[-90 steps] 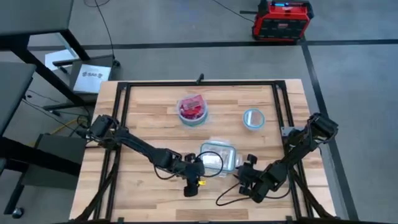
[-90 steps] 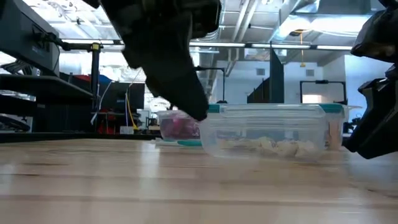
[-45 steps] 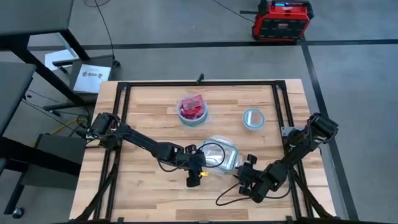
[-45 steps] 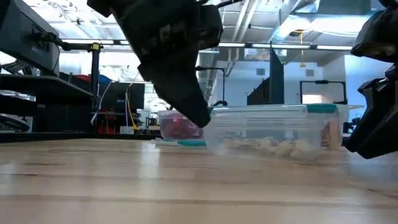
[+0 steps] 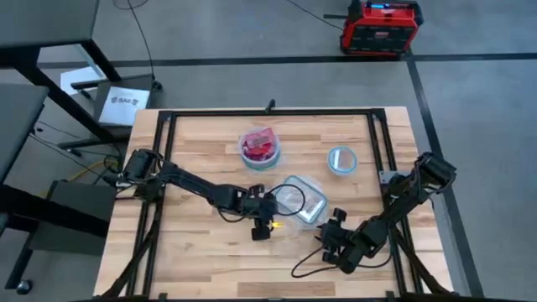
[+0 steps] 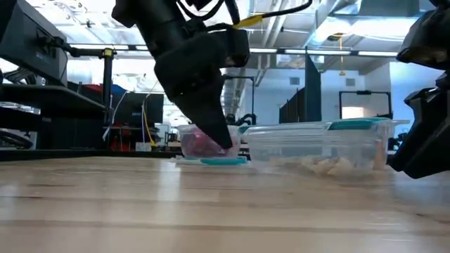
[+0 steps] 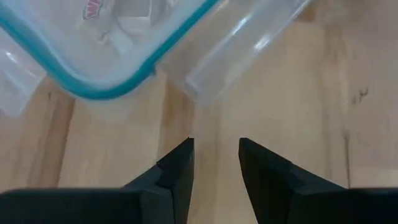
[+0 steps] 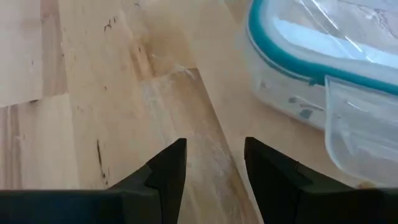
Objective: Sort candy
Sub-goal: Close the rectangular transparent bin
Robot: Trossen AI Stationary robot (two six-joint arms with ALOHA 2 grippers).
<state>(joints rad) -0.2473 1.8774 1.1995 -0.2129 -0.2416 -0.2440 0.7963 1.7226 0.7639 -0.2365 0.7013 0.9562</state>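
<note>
While the clear tub (image 5: 300,201) sits skewed near the middle of the tabletop (image 5: 201,260), the left hand (image 7: 215,163) hovers just beside its teal-rimmed corner, fingers slightly apart and holding nothing. Whitish candy (image 6: 325,166) lies inside the tub, and red and purple candy (image 5: 259,148) fills the bowl (image 5: 260,161) farther back. A second small bowl (image 5: 341,158) stands off to the right. Low on the wood near the tub's other side, the right hand (image 8: 214,163) rests with its fingers apart and empty.
</note>
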